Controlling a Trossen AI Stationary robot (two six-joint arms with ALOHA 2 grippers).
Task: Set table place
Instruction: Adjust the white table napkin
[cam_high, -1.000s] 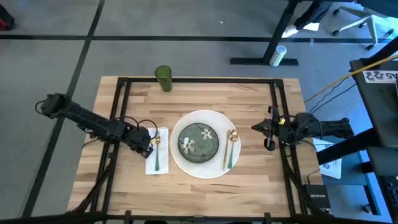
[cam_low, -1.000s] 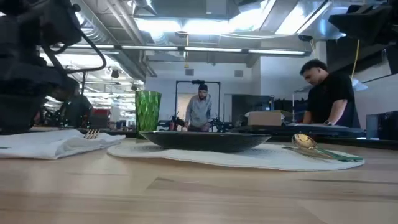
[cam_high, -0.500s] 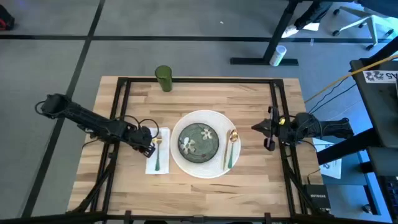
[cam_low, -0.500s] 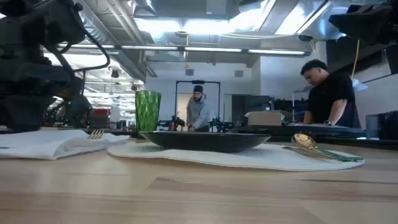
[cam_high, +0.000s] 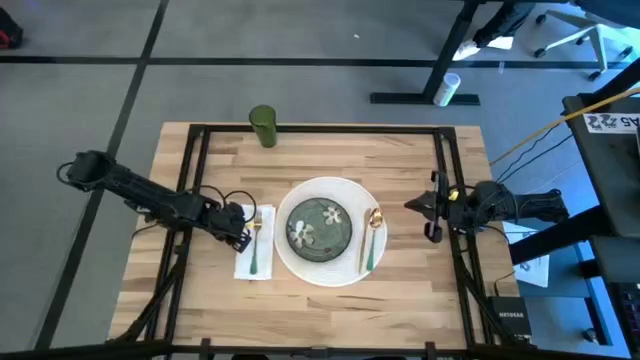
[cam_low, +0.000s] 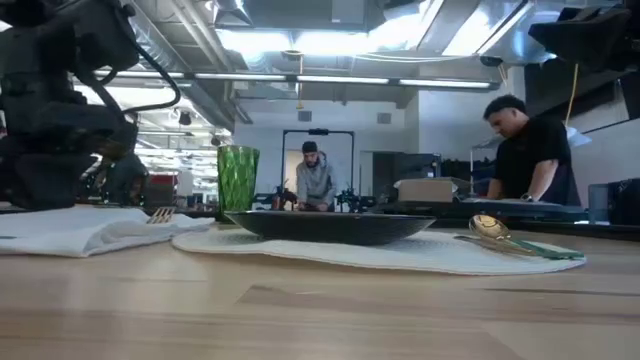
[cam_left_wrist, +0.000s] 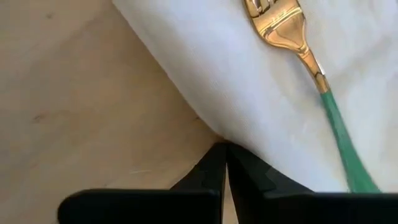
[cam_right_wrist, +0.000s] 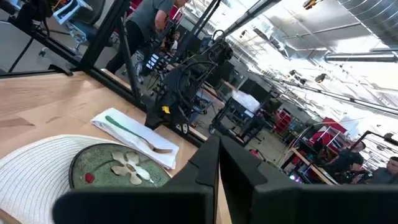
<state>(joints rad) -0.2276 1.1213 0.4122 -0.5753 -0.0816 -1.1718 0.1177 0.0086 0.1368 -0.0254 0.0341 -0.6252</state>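
Observation:
A white napkin (cam_high: 244, 252) lies flat on the table (cam_high: 400, 160), left of a white plate (cam_high: 325, 268). A gold fork with a green handle (cam_high: 255, 250) rests on the napkin. A dark green dish (cam_high: 319, 224) sits on the plate, and a gold spoon (cam_high: 371, 240) lies on the plate's right rim. A green cup (cam_high: 263, 126) stands at the far edge. My left gripper (cam_high: 238, 230) is shut at the napkin's left edge. My right gripper (cam_high: 428, 215) hovers shut by the right rail, touching nothing. My left gripper meets the napkin's left edge (cam_left_wrist: 211, 127) with the tips of its shut fingers (cam_left_wrist: 208, 171), coming low from the table's left. The edge lies right at the fingertips; how many layers are caught I cannot tell. The napkin lies flat on the table with the fork (cam_left_wrist: 292, 37) on it.
Black metal rails (cam_high: 195, 180) run along the table's left, right and far sides. Bare wood lies near the front edge (cam_high: 320, 320). Two people (cam_low: 313, 180) (cam_low: 530, 155) stand in the room beyond the table.
My left gripper has crept toward the plate, staying shut. The napkin and the fork on it have slid a little the same way along the table. A person in the room behind has moved.

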